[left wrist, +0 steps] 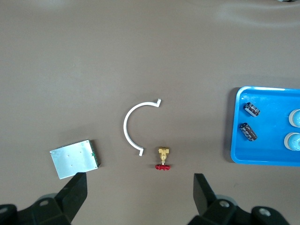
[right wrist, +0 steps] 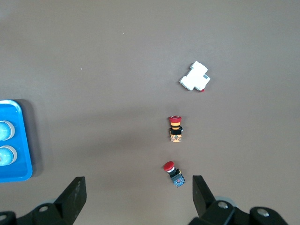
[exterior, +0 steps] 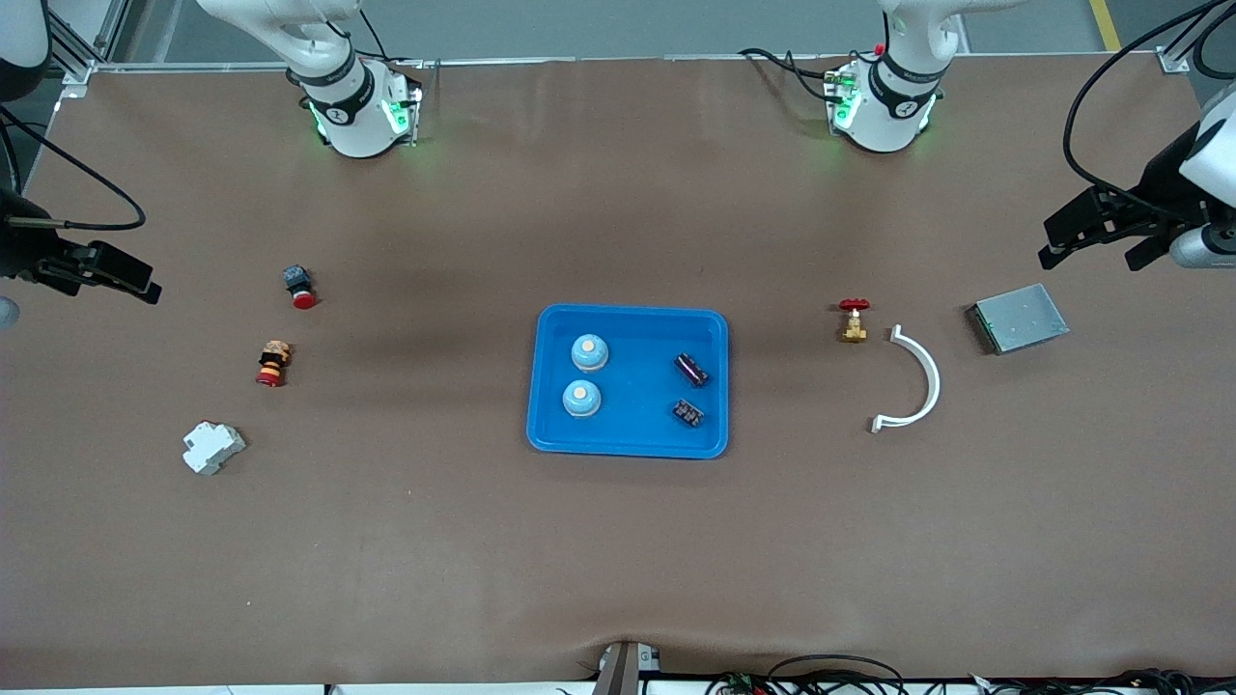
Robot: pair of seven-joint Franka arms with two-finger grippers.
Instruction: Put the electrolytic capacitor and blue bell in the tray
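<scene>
Two pale-blue domed bells [exterior: 588, 352] and two dark cylindrical electrolytic capacitors [exterior: 690, 369] lie in the shallow bright-blue plastic tray [exterior: 628, 444] mid-worktop, and other items are left outside it. My left hand [exterior: 1096, 232] and right hand [exterior: 116, 275] hang open, empty, at the worktop's ends. No writing is readable.

One tray [exterior: 628, 442] holding two blue bells [exterior: 589, 352] [exterior: 581, 398] and two capacitors [exterior: 691, 369] [exterior: 688, 413]. On the table: two red push-buttons [exterior: 298, 286] [exterior: 272, 364], one white breaker [exterior: 212, 448], one brass valve [exterior: 853, 320], one white curved clip [exterior: 917, 381], one grey metal box [exterior: 1020, 319].
</scene>
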